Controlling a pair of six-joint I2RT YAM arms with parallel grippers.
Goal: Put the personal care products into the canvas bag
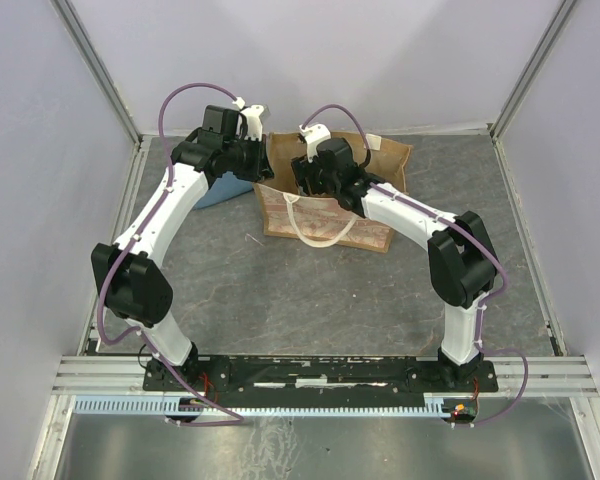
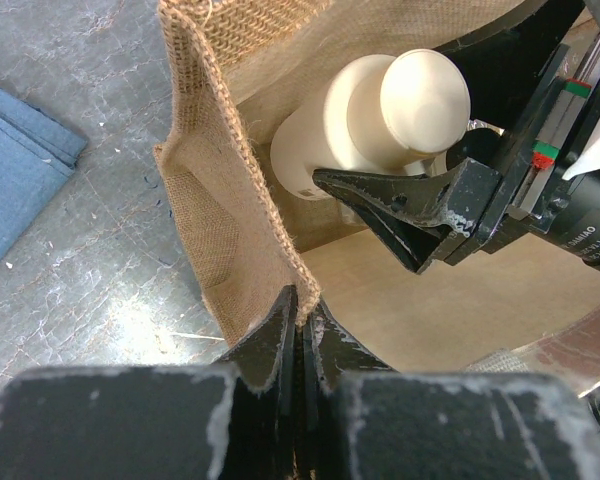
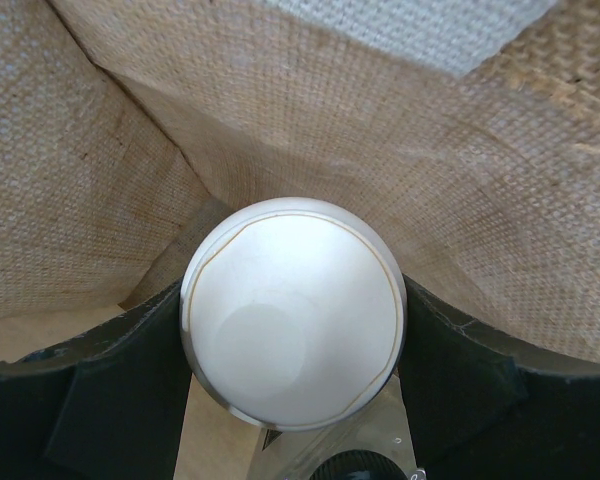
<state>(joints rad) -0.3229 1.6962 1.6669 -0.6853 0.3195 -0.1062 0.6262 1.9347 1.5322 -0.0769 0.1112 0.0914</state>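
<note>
We see the left gripper (image 2: 300, 308) pinched tight on the bag (image 2: 215, 190) rim, burlap edge between its fingers, bag mouth open. The right gripper (image 3: 292, 335) is down inside the bag, fingers clamped on both sides of the jar (image 2: 355, 115), whose round top faces the right wrist camera. We can't tell if the jar touches the bag floor. The bag sits at the far middle of the table (image 1: 310, 290), with the blue cloth (image 2: 20, 160) just left of it.
</note>
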